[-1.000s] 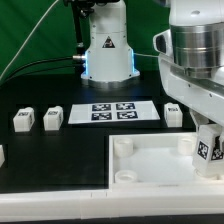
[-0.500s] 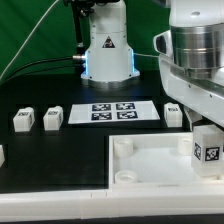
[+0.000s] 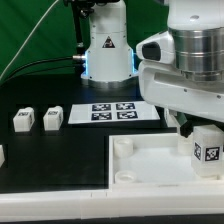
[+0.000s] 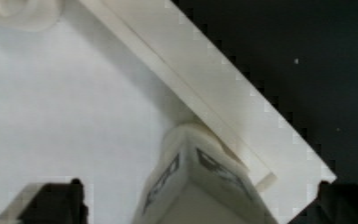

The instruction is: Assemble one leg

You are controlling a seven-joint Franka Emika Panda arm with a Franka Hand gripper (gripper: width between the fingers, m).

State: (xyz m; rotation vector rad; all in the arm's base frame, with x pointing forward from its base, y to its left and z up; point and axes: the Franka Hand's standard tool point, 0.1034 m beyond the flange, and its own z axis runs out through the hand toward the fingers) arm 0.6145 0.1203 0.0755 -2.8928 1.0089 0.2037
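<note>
Between the spread black fingertips (image 4: 57, 200) of the gripper (image 4: 194, 203), untouched, the small white plastic block-like leg (image 3: 204, 148) is standing in the large white tray-shaped piece's (image 3: 150, 170) corner.

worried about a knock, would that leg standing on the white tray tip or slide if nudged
The leg looks like rigid plastic, so it should not bend. It stands taller than wide, so a push near its top may tip it. The tray looks smooth, but the corner socket under the leg would probably keep a low nudge from sliding it.

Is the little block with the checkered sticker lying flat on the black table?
No, the leg stands upright on the white tray piece near its corner at the exterior view's right, under the arm.
</note>
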